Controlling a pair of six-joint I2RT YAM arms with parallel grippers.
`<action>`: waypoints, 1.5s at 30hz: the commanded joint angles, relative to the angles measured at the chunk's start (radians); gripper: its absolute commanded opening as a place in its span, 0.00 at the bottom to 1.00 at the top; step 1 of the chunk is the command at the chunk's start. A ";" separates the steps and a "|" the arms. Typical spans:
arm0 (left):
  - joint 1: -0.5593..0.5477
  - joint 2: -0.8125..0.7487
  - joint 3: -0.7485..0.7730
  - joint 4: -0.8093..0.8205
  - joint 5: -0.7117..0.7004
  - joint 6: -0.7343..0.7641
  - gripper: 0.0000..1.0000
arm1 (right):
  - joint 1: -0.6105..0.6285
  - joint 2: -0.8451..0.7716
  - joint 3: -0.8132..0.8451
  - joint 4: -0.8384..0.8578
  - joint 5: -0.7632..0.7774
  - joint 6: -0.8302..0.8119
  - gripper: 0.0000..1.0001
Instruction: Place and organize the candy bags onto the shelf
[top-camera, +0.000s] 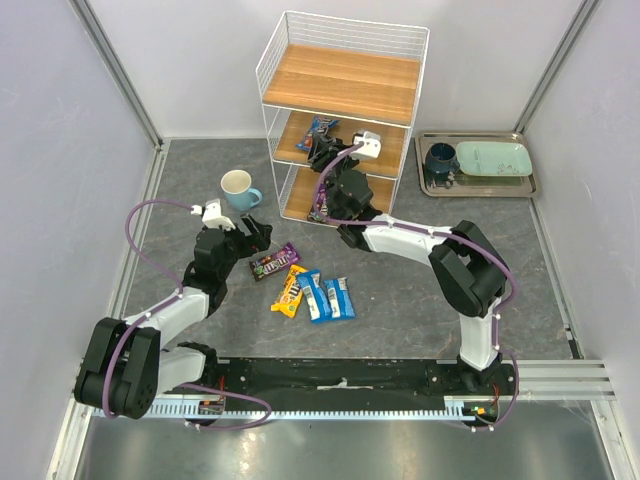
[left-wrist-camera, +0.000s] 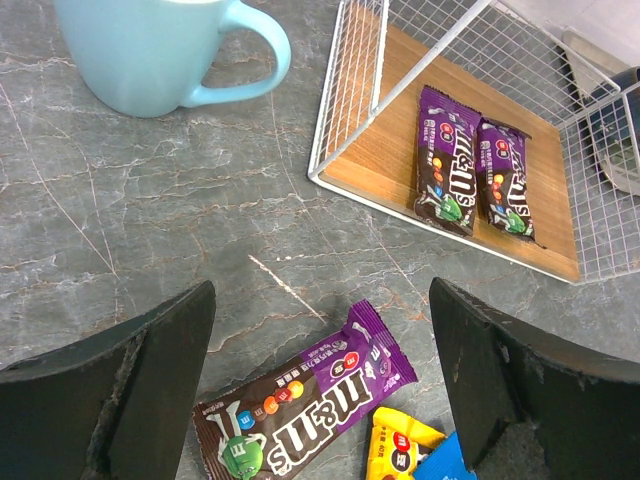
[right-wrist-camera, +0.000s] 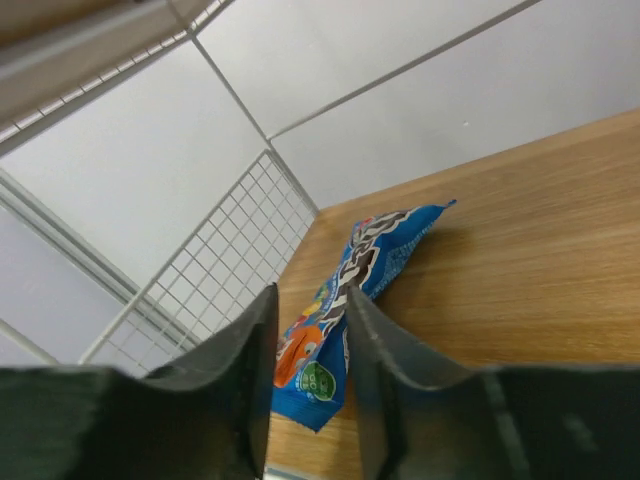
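Note:
The white wire shelf (top-camera: 345, 80) stands at the back centre. My right gripper (top-camera: 322, 152) reaches into its middle level; its jaws (right-wrist-camera: 310, 300) stand slightly apart around the near end of a blue candy bag (right-wrist-camera: 355, 290) that lies flat on the wooden board (right-wrist-camera: 520, 250), also seen from above (top-camera: 322, 128). Two purple bags (left-wrist-camera: 447, 160) (left-wrist-camera: 505, 180) lie side by side on the bottom board (left-wrist-camera: 380, 150). My left gripper (top-camera: 258, 236) is wide open (left-wrist-camera: 322, 300) over a purple bag (left-wrist-camera: 310, 405) on the table. Beside that bag (top-camera: 273, 263) lie a yellow bag (top-camera: 290, 291) and two blue bags (top-camera: 316, 296) (top-camera: 339, 298).
A light blue mug (top-camera: 239, 188) stands left of the shelf, close to my left gripper, and shows in the left wrist view (left-wrist-camera: 150, 50). A metal tray (top-camera: 480, 192) at the back right holds a dark cup (top-camera: 441, 160) and a green plate (top-camera: 495, 158).

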 joint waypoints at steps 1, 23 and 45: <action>-0.003 -0.017 0.009 0.033 0.006 -0.025 0.94 | -0.003 0.002 0.038 0.021 -0.030 0.003 0.44; -0.003 -0.025 0.006 0.032 0.009 -0.028 0.94 | 0.095 -0.412 -0.384 -0.025 -0.171 -0.041 0.55; -0.003 -0.006 0.009 0.035 0.006 -0.023 0.94 | 0.247 -0.623 -0.582 -0.953 -0.260 0.225 0.50</action>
